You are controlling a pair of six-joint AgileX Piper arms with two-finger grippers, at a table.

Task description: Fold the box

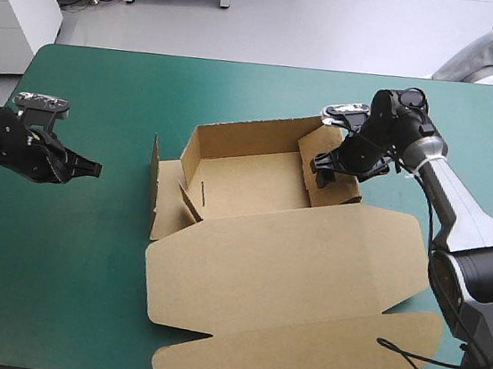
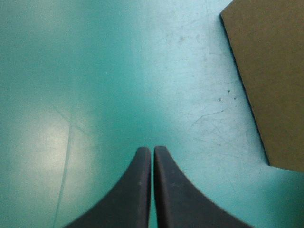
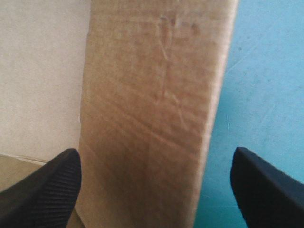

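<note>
The brown box (image 1: 247,180) lies at the middle of the table (image 1: 74,271), its far walls raised and its lid (image 1: 291,262) flat toward the near edge. The right gripper (image 1: 324,172) is spread astride the right-hand wall (image 3: 152,95) — this wall is best pinched squarely and turned inward along its crease, not twisted. The left gripper (image 1: 94,168), pressed together, hangs near the table's left edge, well apart from the box — the loose left-side flaps (image 1: 167,211) could be steadied by it.
</note>
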